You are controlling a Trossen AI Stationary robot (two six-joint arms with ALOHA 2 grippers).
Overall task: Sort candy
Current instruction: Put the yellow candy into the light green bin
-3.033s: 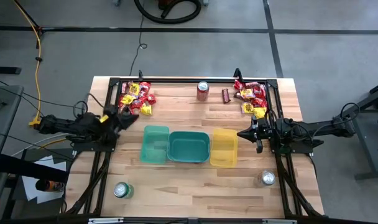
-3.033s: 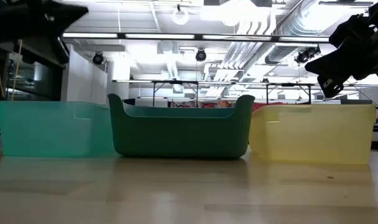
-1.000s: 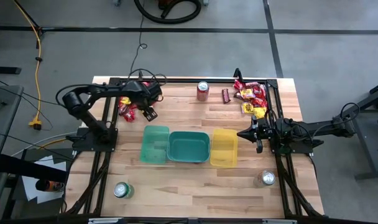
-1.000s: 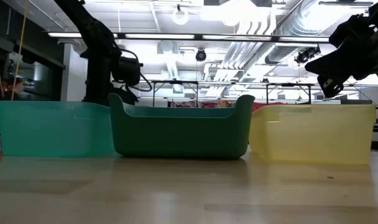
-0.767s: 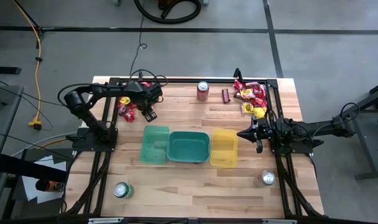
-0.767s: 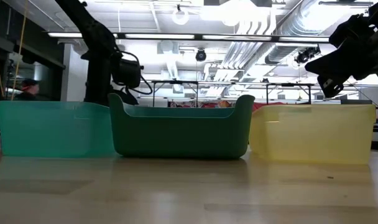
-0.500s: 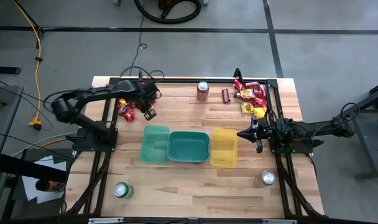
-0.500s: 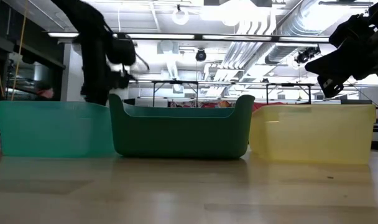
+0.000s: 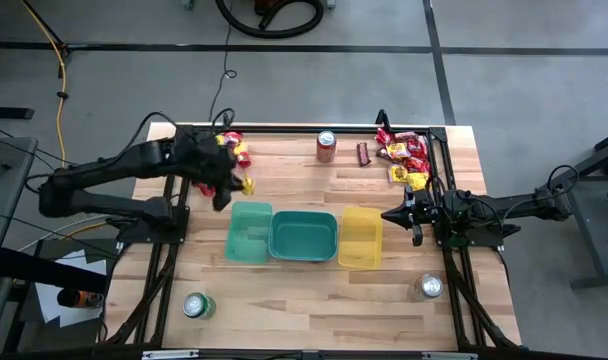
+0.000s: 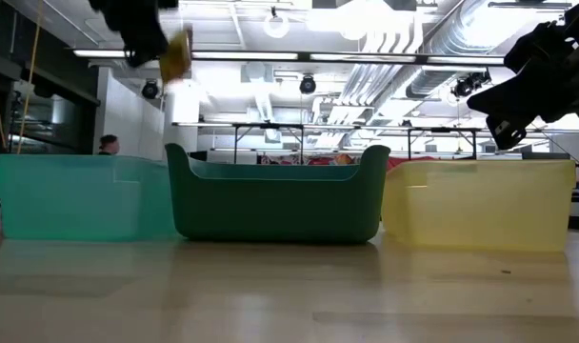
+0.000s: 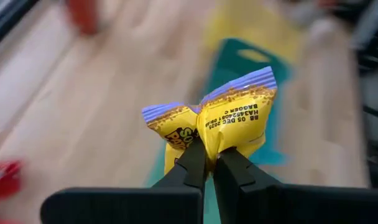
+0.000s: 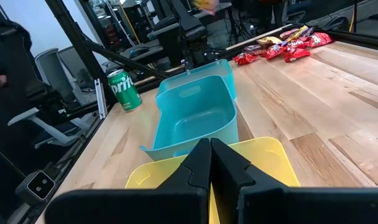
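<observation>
1. A pale wooden table framed by black rails sits on a grey concrete floor crossed by dark lines, seen from above; a yellow cable trails down the upper left of the frame.
2. The left gripper is clamped on a yellow packet, held in the air over the upper left part of the table, just above the light green bin in the overhead frame.
3. In the table-level view that packet hangs at the upper left, high above the bins.
4. Three bins stand side by side at centre: the light green one, a teal bin and a yellow bin.
5. Loose candy lies in two heaps along the top edge, a small one at upper left and a larger one at upper right.
6. A red can stands at top centre, a green can at lower left, and what looks like a silver can at lower right.
7. The right gripper, its fingers pressed together on nothing, waits beside the yellow bin at right centre.
8. Behind the table stretches a bright workshop with ceiling ducts; a person stands far off at left.
</observation>
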